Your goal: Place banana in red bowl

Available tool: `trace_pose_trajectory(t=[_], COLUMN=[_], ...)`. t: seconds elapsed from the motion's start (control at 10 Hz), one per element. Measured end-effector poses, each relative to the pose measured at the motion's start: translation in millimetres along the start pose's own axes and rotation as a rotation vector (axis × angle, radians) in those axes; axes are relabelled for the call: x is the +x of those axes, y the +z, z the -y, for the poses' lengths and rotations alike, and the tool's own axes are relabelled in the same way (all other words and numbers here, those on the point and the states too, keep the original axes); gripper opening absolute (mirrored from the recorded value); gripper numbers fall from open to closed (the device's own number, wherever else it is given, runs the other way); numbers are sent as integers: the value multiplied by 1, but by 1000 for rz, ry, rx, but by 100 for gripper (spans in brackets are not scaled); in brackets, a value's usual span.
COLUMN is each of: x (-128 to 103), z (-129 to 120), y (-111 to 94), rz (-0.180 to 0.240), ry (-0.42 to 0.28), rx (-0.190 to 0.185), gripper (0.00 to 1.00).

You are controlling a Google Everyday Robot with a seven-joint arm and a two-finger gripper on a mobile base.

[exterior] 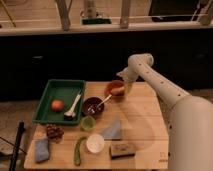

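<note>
The red bowl (pixel 114 87) stands at the far middle of the wooden table. The pale yellow banana (pixel 119 91) shows inside it, toward its right side. My gripper (pixel 123 83) hangs from the white arm that reaches in from the right. It sits right over the bowl's right rim, directly above the banana. I cannot tell whether it still holds the banana or the banana rests in the bowl.
A maroon bowl with a white spoon (pixel 93 106) sits just left in front of the red bowl. A green tray (pixel 47 97) holds an orange ball and a white utensil. A green cup (pixel 88 123), green vegetable (pixel 78 150), white cup (pixel 95 143), blue cloth (pixel 113 131) and sponge (pixel 122 149) lie nearer.
</note>
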Motion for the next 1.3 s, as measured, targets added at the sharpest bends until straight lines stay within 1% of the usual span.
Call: trace_pose_trajectory(t=[0.4,0.7,0.9,1.2,1.3], x=[1,2,5,8,8], z=[0,0,0,0,0], y=[-2,-4,-5,-10,-11], rz=[-1,1,-2,-10,-10], ry=[-3,-5,-10,-30,-31], rx=[0,12,27,71,72], gripper=[80,80,80,80,80])
